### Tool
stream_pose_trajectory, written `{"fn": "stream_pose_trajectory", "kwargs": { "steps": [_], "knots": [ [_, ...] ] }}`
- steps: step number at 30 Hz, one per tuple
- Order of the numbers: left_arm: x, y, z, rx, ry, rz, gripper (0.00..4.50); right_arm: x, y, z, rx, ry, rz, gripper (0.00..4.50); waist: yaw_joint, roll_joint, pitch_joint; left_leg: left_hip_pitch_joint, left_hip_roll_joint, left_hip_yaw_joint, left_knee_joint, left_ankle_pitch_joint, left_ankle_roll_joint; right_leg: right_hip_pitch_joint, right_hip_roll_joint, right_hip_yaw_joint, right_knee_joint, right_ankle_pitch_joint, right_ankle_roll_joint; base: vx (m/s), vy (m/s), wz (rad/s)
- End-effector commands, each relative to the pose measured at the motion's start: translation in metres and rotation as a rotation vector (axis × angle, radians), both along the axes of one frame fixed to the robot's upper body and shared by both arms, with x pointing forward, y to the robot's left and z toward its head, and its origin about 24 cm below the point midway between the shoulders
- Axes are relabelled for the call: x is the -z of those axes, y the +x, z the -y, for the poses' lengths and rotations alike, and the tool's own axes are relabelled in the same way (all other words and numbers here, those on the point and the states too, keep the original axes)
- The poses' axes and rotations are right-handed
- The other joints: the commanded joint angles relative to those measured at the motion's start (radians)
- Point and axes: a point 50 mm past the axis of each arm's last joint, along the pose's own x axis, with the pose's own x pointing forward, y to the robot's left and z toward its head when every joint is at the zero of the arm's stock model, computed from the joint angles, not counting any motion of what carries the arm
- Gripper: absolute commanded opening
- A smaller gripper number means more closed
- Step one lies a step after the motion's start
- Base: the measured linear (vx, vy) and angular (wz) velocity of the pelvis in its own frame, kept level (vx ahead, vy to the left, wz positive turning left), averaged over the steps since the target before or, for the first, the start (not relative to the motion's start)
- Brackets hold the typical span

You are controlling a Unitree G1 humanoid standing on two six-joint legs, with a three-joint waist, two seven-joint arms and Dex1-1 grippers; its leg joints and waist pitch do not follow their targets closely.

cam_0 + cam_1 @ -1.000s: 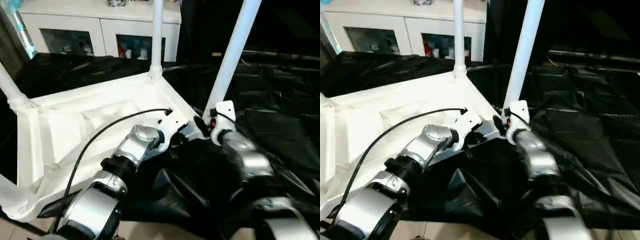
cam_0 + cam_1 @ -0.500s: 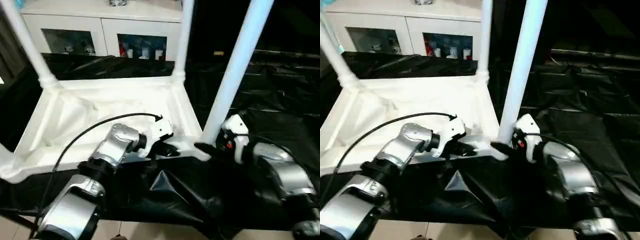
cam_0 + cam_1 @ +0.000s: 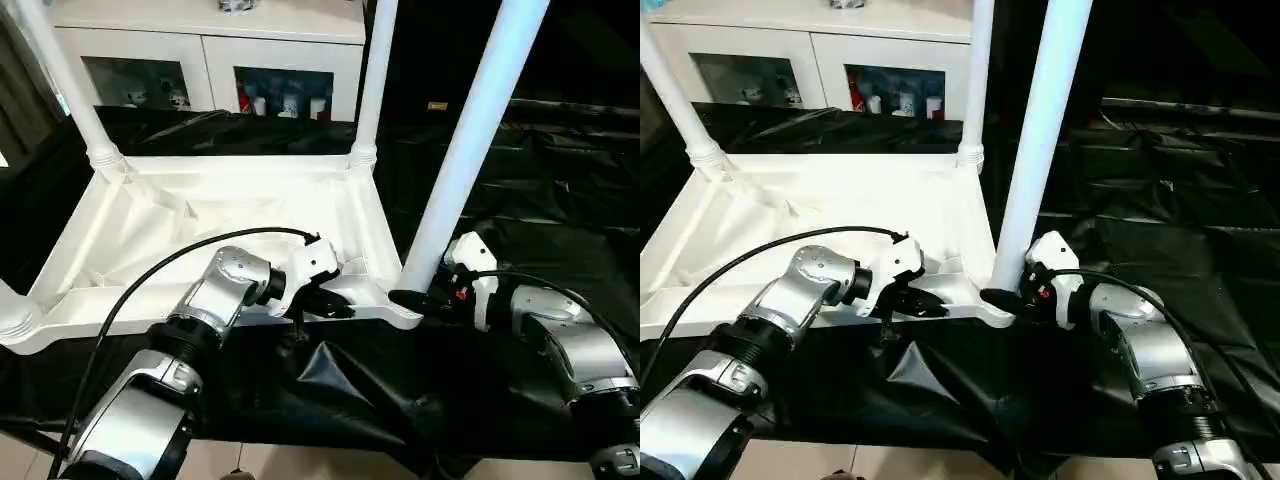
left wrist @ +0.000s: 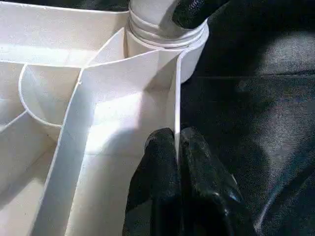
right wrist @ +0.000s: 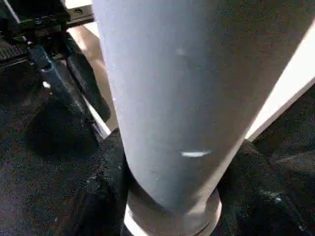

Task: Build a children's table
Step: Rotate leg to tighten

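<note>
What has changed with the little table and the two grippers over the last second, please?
The upturned tabletop has swung round from skewed to nearly square with the view, taking its legs along; part of that may be head movement. The left gripper stays pinched on the near rim, and the right gripper stays clamped around the base of the nearest leg.

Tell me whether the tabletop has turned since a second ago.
Yes. The tabletop has swung round: its far edge, earlier slanted against the white cabinet, now runs parallel to it.
</note>
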Motion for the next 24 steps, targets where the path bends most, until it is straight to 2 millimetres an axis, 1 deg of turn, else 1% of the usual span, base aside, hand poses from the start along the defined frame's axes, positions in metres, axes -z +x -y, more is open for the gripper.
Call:
{"fn": "stream_pose_trajectory", "kwargs": {
  "steps": [1,2,3,4,5,6,7,8,9,10,11,12,13,14,16,18,19,20,21,23,24],
  "knots": [
    [0.001,0.003,0.016,-0.076,-0.060,0.014,0.00,0.022,0.004,-0.011,0.109,-0.059,-0.052,2.06,-0.002,-0.015,-0.046,0.005,0.009,0.009,-0.059,-0.264,0.042,0.038,-0.033,0.021,-0.082,-0.212,-0.211,0.000,0.000,0.00],
    [0.002,0.005,0.018,-0.107,-0.049,0.022,0.00,0.028,0.006,-0.012,0.154,-0.084,-0.055,2.05,-0.010,-0.015,-0.043,0.005,0.007,0.007,-0.063,-0.297,0.024,0.034,-0.033,0.020,-0.086,-0.279,-0.196,0.000,0.000,0.00],
    [0.003,0.008,0.020,-0.149,-0.036,0.032,0.00,0.034,0.009,-0.015,0.216,-0.097,-0.065,2.05,-0.012,-0.017,-0.043,0.007,0.006,0.005,-0.064,-0.313,0.015,0.036,-0.033,0.019,-0.090,-0.317,-0.184,0.000,0.000,0.00],
    [0.003,0.009,0.021,-0.161,-0.033,0.034,0.00,0.035,0.010,-0.016,0.234,-0.096,-0.070,2.04,-0.015,-0.015,-0.042,0.010,0.006,0.003,-0.065,-0.339,0.004,0.032,-0.035,0.020,-0.096,-0.374,-0.166,0.000,0.000,0.00],
    [0.004,0.012,0.028,-0.218,-0.026,0.044,0.00,0.041,0.013,-0.022,0.328,-0.082,-0.092,2.04,-0.017,-0.020,-0.042,0.012,0.006,0.002,-0.065,-0.356,0.001,0.029,-0.035,0.020,-0.099,-0.404,-0.152,0.000,0.000,0.00],
    [0.004,0.013,0.031,-0.244,-0.026,0.047,0.00,0.043,0.015,-0.025,0.371,-0.073,-0.103,2.04,-0.019,-0.016,-0.042,0.015,0.006,0.003,-0.066,-0.368,-0.003,0.022,-0.035,0.023,-0.102,-0.415,-0.147,0.000,0.000,0.00],
    [0.004,0.014,0.037,-0.265,-0.026,0.048,0.00,0.046,0.018,-0.030,0.430,-0.057,-0.120,2.04,-0.020,-0.018,-0.042,0.015,0.006,0.001,-0.067,-0.374,-0.006,0.022,-0.035,0.022,-0.102,-0.419,-0.145,0.000,0.000,0.00],
    [0.004,0.014,0.043,-0.284,-0.023,0.049,0.00,0.048,0.020,-0.035,0.483,-0.043,-0.137,2.04,-0.021,-0.016,-0.042,0.012,0.006,-0.001,-0.069,-0.374,-0.012,0.024,-0.035,0.022,-0.101,-0.417,-0.142,0.000,0.000,0.00],
    [0.004,0.014,0.050,-0.304,-0.021,0.053,0.00,0.049,0.023,-0.041,0.538,-0.028,-0.152,2.04,-0.022,-0.017,-0.043,0.014,0.006,0.000,-0.069,-0.379,-0.012,0.022,-0.034,0.022,-0.103,-0.415,-0.140,0.000,0.000,0.00],
    [0.003,0.014,0.057,-0.317,-0.020,0.056,0.00,0.050,0.026,-0.046,0.581,-0.016,-0.166,2.04,-0.024,-0.014,-0.045,0.016,0.007,-0.002,-0.069,-0.383,-0.019,0.020,-0.034,0.023,-0.101,-0.397,-0.144,0.000,0.000,0.00],
    [0.003,0.012,0.066,-0.318,-0.020,0.059,0.00,0.051,0.029,-0.053,0.623,-0.002,-0.181,2.03,-0.027,-0.012,-0.046,0.014,0.006,-0.002,-0.070,-0.378,-0.021,0.022,-0.033,0.023,-0.099,-0.370,-0.151,0.000,0.000,0.00],
    [0.002,0.010,0.074,-0.308,-0.029,0.059,0.00,0.049,0.032,-0.061,0.642,0.019,-0.189,2.03,-0.026,-0.013,-0.047,0.013,0.006,-0.002,-0.069,-0.375,-0.020,0.024,-0.032,0.022,-0.099,-0.354,-0.151,0.000,0.000,0.00],
    [0.002,0.010,0.074,-0.308,-0.029,0.059,0.00,0.049,0.032,-0.061,0.642,0.019,-0.189,2.03,-0.028,-0.010,-0.048,0.015,0.007,0.000,-0.069,-0.373,-0.019,0.022,-0.030,0.023,-0.097,-0.319,-0.159,0.000,0.000,0.00],
    [0.001,0.009,0.080,-0.305,-0.035,0.059,0.00,0.049,0.035,-0.066,0.658,0.031,-0.195,2.03,-0.029,-0.012,-0.048,0.011,0.005,0.001,-0.069,-0.364,-0.014,0.027,-0.029,0.022,-0.095,-0.293,-0.161,0.000,0.000,0.00],
    [0.000,0.008,0.087,-0.292,-0.039,0.062,0.00,0.045,0.038,-0.074,0.646,0.037,-0.177,2.03,-0.030,-0.010,-0.051,0.011,0.004,0.001,-0.068,-0.349,-0.009,0.030,-0.029,0.022,-0.095,-0.266,-0.162,0.000,0.000,0.00],
    [0.000,0.008,0.088,-0.283,-0.040,0.066,0.00,0.042,0.039,-0.077,0.625,0.058,-0.166,2.03,-0.030,-0.010,-0.053,0.010,0.005,0.002,-0.068,-0.327,-0.002,0.035,-0.030,0.021,-0.092,-0.224,-0.169,0.000,0.000,0.00],
    [0.000,0.008,0.087,-0.278,-0.040,0.069,0.00,0.040,0.040,-0.077,0.616,0.071,-0.157,2.57,-0.029,-0.012,-0.052,0.008,0.005,0.003,-0.068,-0.318,0.004,0.036,-0.030,0.020,-0.092,-0.213,-0.172,0.000,0.000,0.00],
    [-0.001,0.009,0.082,-0.261,-0.041,0.071,0.00,0.036,0.041,-0.072,0.588,0.075,-0.133,2.71,-0.029,-0.014,-0.051,0.009,0.005,0.003,-0.068,-0.324,0.009,0.036,-0.031,0.020,-0.094,-0.226,-0.170,0.000,0.000,0.00],
    [0.000,0.009,0.079,-0.254,-0.041,0.071,0.00,0.035,0.042,-0.068,0.575,0.068,-0.120,2.71,-0.029,-0.013,-0.051,0.008,0.005,0.003,-0.069,-0.326,0.011,0.036,-0.031,0.020,-0.095,-0.234,-0.169,0.000,0.000,0.00],
    [0.000,0.010,0.075,-0.243,-0.039,0.065,0.00,0.034,0.041,-0.063,0.535,0.054,-0.110,2.91,-0.029,-0.014,-0.050,0.008,0.006,0.002,-0.070,-0.342,0.015,0.036,-0.032,0.019,-0.099,-0.270,-0.163,0.000,0.000,0.00],
    [0.001,0.009,0.072,-0.233,-0.040,0.063,0.00,0.033,0.040,-0.060,0.508,0.043,-0.104,2.91,-0.029,-0.014,-0.049,0.007,0.006,0.002,-0.070,-0.340,0.016,0.036,-0.033,0.019,-0.099,-0.272,-0.163,0.000,0.000,0.00]
  ]
}}
